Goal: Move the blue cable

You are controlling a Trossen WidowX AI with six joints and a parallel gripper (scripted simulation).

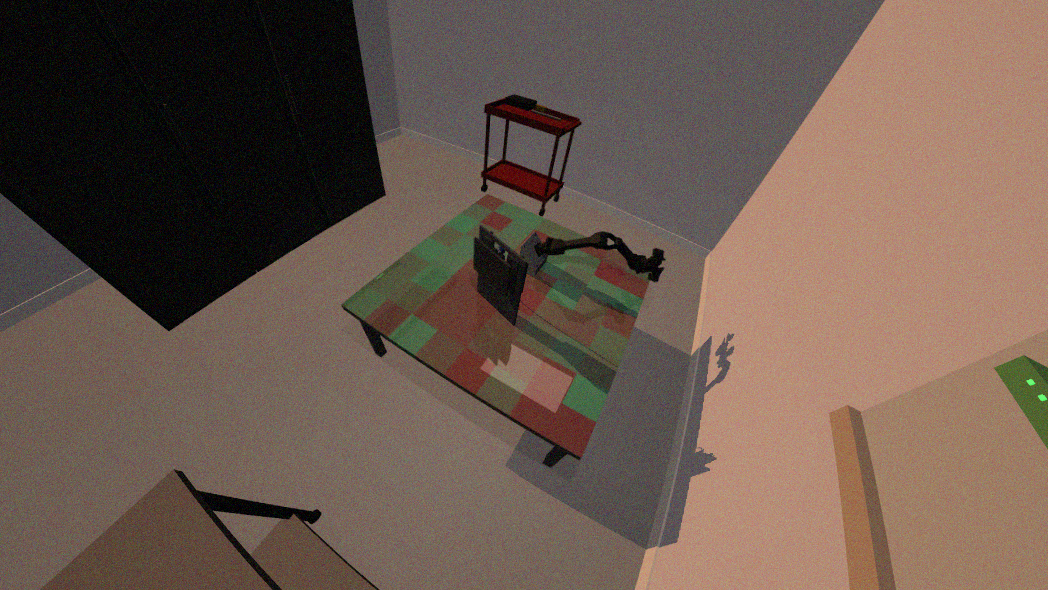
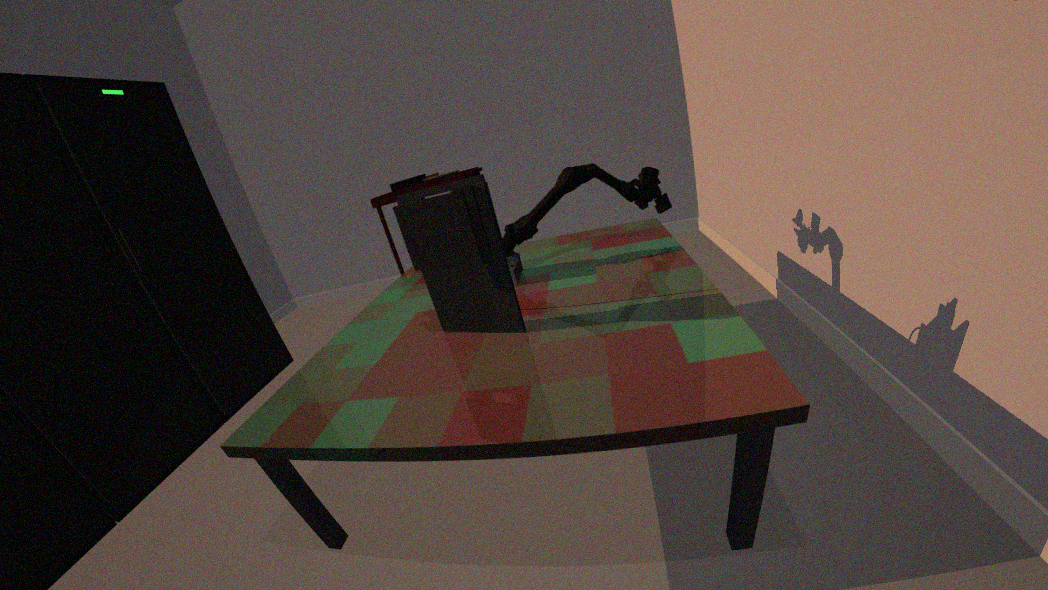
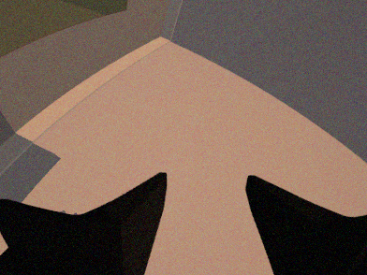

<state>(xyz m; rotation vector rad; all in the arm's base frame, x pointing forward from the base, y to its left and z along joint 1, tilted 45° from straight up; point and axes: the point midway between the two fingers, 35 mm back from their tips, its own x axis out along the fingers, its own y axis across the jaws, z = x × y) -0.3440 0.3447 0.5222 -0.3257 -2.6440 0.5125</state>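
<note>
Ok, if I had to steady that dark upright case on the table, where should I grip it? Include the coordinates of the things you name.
I'd pinch the top edge of the dark upright case point(image 1: 498, 282) point(image 2: 465, 263), coming from above: it stands tall, with broad flat faces and a much narrower top. Whether the jaws span it, I can't tell.

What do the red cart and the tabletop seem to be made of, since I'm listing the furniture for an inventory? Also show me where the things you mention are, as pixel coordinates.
Red cart point(image 1: 524, 175): probably painted metal, judging by its thin posts and shallow-rimmed trays; slim plastic would look similar. Tabletop point(image 1: 410, 331) point(image 2: 572, 436): material unclear, perhaps board or laminate; its flat green and red patches look like a printed or painted surface, with a dark edge.
</note>
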